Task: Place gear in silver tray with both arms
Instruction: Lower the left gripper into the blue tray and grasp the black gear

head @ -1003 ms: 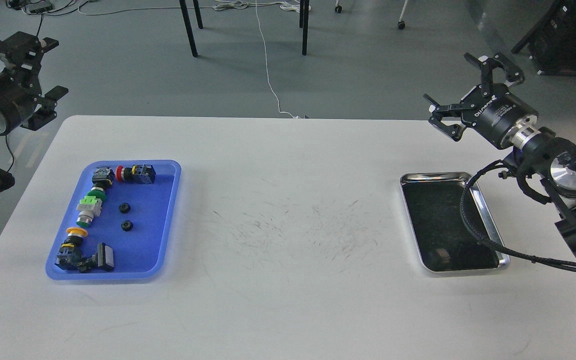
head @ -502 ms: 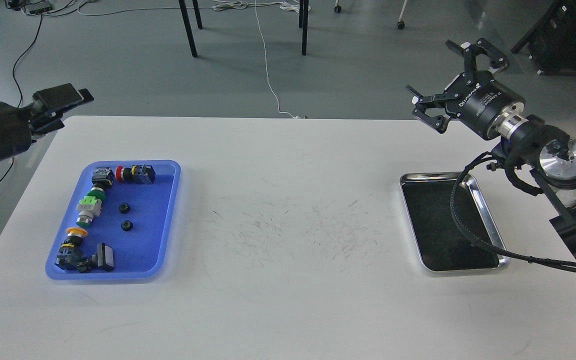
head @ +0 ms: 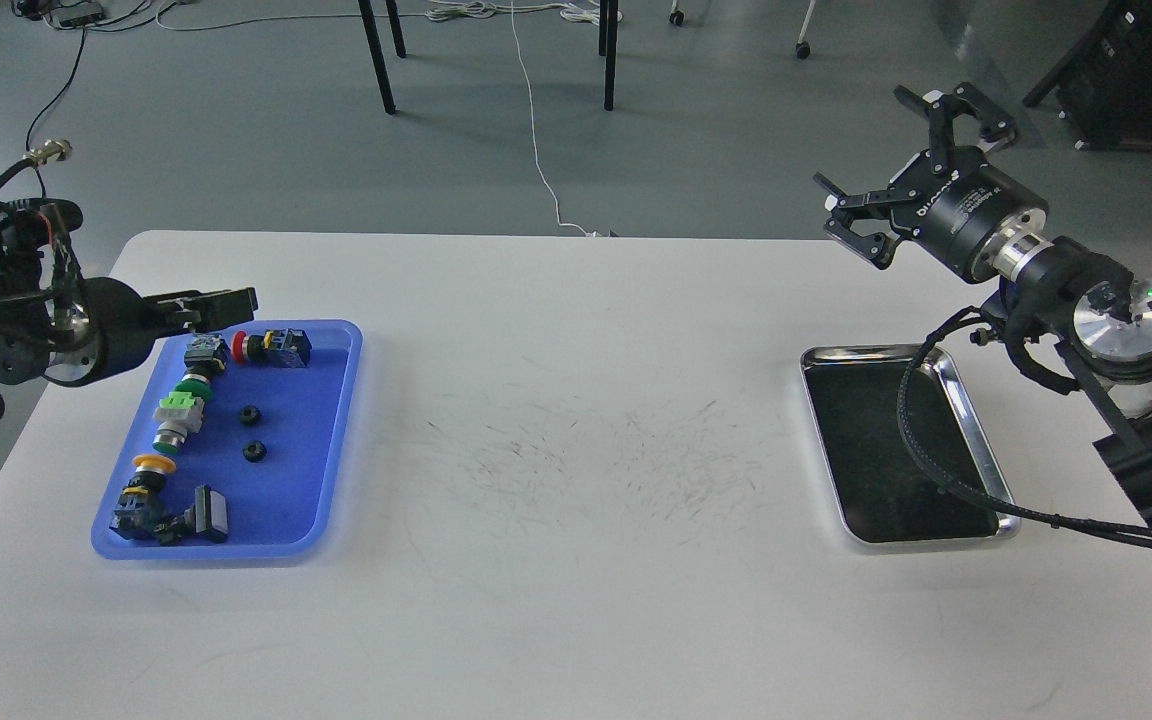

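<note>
Right now silver tray [head: 976, 440] sits on worktop [head: 576, 400] at right, shiny rim, dark mirror bottom, no parts inside. Right end effector [head: 911, 165] hangs above it w/ fingers spread. Left end effector [head: 221, 305] by blue tray [head: 336, 440]; grip state unclear.

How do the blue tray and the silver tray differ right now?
The blue tray is matte plastic, at the table's left; the silver tray is shiny steel with a dark mirror-like bottom, at the right. The blue tray holds push-button switches and two small black gears; the silver tray holds nothing, with only a black cable crossing over it. Both are rectangular, round-cornered and lie flat.
</note>
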### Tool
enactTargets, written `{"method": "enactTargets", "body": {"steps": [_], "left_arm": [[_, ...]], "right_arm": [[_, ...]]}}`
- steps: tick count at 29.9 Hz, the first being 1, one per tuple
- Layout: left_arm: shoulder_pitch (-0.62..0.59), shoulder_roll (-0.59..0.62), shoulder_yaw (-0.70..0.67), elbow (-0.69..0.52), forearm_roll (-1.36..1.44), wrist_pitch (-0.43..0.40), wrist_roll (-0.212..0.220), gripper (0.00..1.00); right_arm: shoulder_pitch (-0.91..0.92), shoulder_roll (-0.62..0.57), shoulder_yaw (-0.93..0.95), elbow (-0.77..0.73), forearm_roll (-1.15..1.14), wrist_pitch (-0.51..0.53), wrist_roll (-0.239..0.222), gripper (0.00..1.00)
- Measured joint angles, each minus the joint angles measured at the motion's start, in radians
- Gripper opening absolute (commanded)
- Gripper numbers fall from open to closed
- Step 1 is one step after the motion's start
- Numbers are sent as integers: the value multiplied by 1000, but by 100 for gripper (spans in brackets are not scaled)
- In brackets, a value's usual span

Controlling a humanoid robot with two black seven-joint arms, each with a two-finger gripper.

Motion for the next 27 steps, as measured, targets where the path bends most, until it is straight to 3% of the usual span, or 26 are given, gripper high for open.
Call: {"method": "enactTargets", "body": {"steps": [6, 14, 27], "left_arm": [[-60, -29, 45, 12, 25, -41, 25, 98], [-52, -51, 85, 27, 64, -41, 93, 98], [57, -161, 48, 135, 85, 54, 96, 98]], "right_arm": [[-27, -13, 4, 0, 0, -1, 0, 99], [-33, -17, 7, -4, 0, -13, 0, 99], [-29, -27, 15, 0, 2, -1, 0, 99]]}}
